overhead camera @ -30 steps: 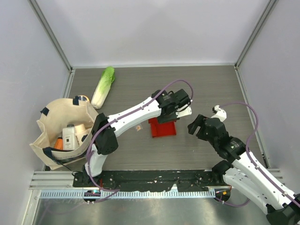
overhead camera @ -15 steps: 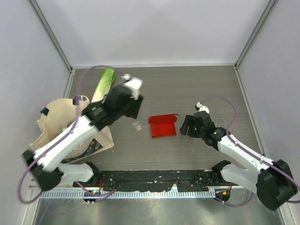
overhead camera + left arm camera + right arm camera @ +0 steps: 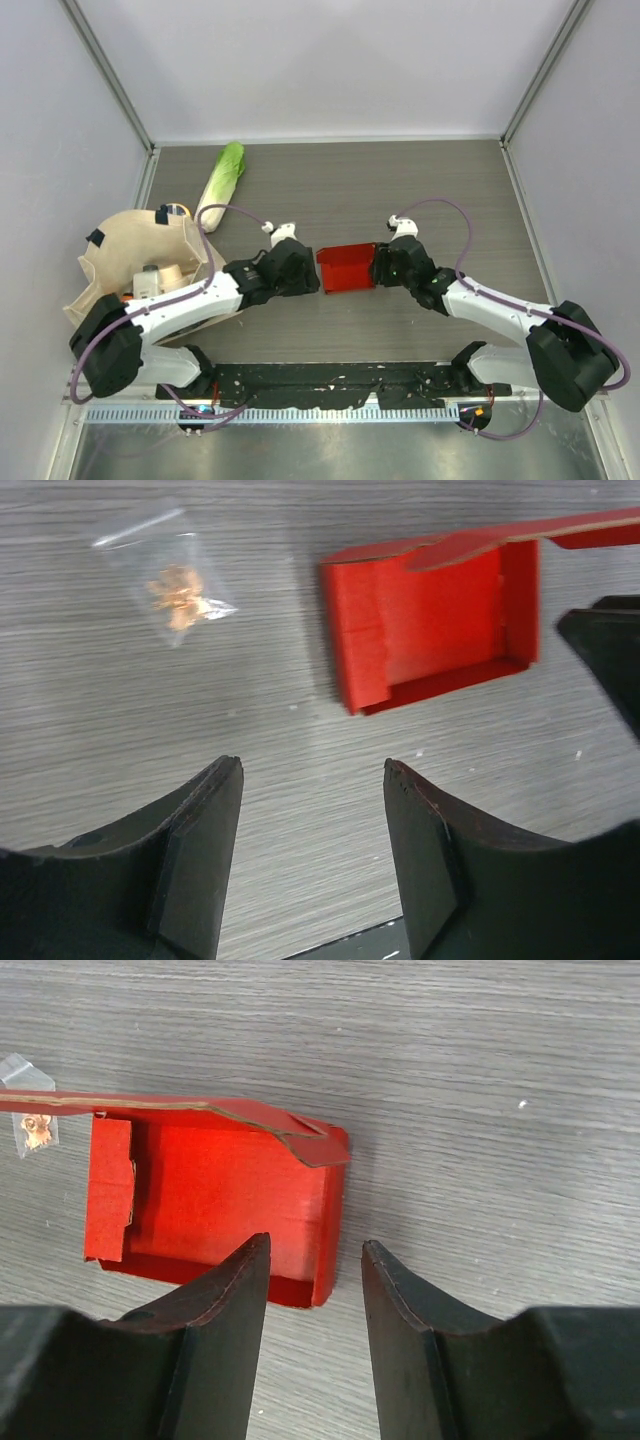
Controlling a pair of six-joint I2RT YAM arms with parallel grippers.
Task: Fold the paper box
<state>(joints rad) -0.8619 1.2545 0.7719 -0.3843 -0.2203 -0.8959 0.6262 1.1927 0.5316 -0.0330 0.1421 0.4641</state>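
Evidently part-open and empty: left gripper (image 3: 313, 770), right gripper (image 3: 315, 1245), either side of the paper box (image 3: 346, 268) (right closer)

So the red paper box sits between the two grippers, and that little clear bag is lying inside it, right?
Not quite. The paper box does sit between the left gripper and the right gripper, but the clear bag lies beside it, not inside, as the left wrist view shows.

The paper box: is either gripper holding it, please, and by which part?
Nothing is held: left gripper and right gripper are open, flanking the paper box.
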